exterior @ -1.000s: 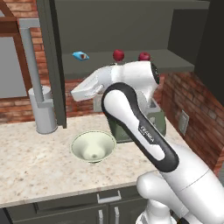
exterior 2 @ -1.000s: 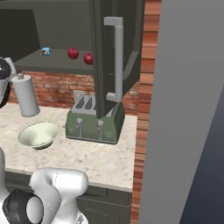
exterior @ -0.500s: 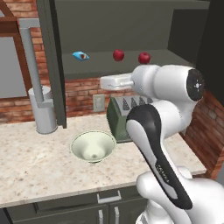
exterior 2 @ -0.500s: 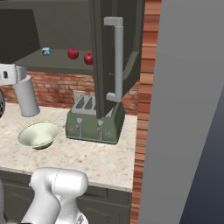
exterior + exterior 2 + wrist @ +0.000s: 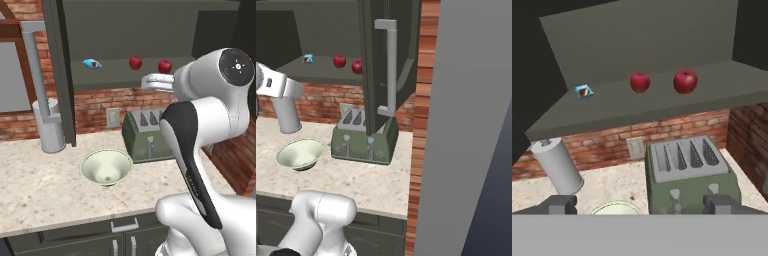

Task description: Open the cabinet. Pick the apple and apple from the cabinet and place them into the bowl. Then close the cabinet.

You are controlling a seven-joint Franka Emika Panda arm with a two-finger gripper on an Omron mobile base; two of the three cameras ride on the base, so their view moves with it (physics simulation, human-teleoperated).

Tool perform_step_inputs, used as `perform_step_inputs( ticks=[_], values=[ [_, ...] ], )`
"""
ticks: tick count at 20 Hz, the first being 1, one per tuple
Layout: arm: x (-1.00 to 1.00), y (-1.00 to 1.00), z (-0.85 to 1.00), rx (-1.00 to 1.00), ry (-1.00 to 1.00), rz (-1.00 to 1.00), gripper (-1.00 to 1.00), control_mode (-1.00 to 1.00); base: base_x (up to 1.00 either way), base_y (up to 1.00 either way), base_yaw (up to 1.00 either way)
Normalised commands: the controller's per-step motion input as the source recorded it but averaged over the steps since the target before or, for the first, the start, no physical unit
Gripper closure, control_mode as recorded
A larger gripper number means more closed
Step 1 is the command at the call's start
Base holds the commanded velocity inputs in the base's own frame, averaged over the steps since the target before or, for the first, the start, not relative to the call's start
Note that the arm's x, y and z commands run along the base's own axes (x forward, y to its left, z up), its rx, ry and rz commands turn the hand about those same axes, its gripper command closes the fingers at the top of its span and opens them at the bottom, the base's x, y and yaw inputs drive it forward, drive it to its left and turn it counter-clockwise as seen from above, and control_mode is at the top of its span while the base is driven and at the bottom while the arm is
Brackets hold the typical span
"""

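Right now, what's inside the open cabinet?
On the cabinet shelf: two red apples and a small blue packet. Anything higher up is out of frame.

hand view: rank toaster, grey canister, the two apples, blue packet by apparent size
1. Toaster, largest, though it sits nearest the camera.
2. Grey canister.
3. Right apple and left apple: close to alike; the right looks slightly bigger, possibly from nearness, so unranked.
4. Blue packet, smallest.
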Motion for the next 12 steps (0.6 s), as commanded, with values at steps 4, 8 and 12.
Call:
perform_step_inputs(
  ticks=[4, 8, 12],
  values=[
    [0.09, -0.02, 0.01, 0.0, 0.0, 0.0, -1.0, -1.0, 0.0, 0.0, 0.0],
    [0.28, -0.29, 0.06, 0.04, 0.01, 0.0, -1.0, -1.0, 0.0, 0.0, 0.0],
    [0.19, -0.51, 0.0, 0.05, 0.01, 0.0, -1.0, -1.0, 0.0, 0.0, 0.0]
  ],
)
